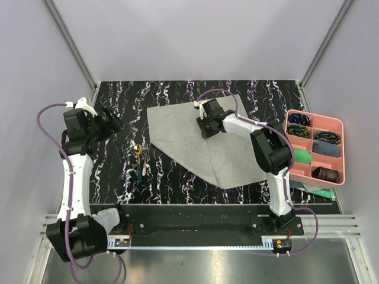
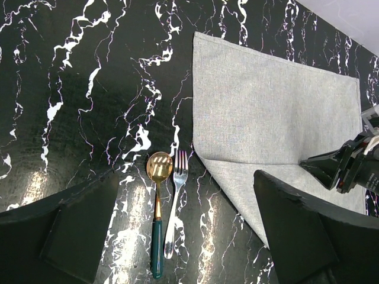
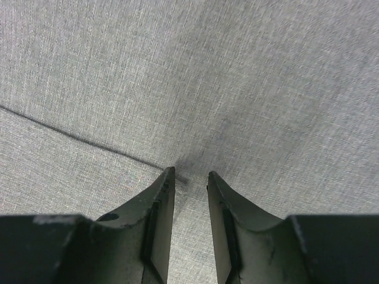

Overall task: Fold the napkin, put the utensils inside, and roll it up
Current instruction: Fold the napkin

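Your right fingers (image 1: 205,131) are down on the napkin (image 1: 183,148), tips touching the cloth. They stand only slightly apart: the wrist view shows a narrow gap, with a small dark crease in the cloth right at the tips. The edge of an upper layer runs as a thin dark line and ends at one fingertip. The napkin lies flat on the counter (image 1: 177,180), partly folded, and spreads out on every side of these fingers.

Your left fingers (image 1: 112,122) are spread wide and hold nothing, hanging above the counter clear of the cloth. In their wrist view the spoon (image 2: 159,168) and fork (image 2: 179,171) lie in the space between the two fingers, side by side on bare counter, heads away from the wrist, handles toward it. Bowl and tines are just beside each other; you cannot tell whether they touch. A corner of the napkin lies just beside the fork, on the side toward your right fingers.

The tray (image 1: 317,115) sits well apart from both pairs of fingers, out past the right ones on the side away from the left ones.
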Robot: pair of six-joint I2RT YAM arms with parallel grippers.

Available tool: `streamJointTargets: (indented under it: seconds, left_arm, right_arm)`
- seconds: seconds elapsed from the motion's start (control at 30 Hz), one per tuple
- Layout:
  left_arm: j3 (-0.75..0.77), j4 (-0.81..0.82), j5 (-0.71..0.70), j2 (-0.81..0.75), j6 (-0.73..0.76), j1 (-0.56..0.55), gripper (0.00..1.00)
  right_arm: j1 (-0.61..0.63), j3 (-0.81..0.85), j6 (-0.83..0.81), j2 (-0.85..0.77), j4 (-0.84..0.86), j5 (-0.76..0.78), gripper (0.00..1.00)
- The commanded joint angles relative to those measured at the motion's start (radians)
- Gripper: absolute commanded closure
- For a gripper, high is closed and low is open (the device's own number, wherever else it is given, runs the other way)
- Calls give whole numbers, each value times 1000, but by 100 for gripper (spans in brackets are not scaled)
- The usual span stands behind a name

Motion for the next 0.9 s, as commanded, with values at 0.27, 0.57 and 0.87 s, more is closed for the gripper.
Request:
streamJointTargets:
  seconds: [0.27,0.57,0.87]
  left_arm:
    - [-10,54,21,-10,-6,5,1]
    - [-12,55,26,-11,-9,6,1]
    - [-10,58,27,-11,-10,5,1]
  right_arm:
    - [7,-31,22,-78,-10,-96,62]
    - [5,-73,59,-141,-15,-102,57]
    - [5,-68,59,-111,-41,-142,56]
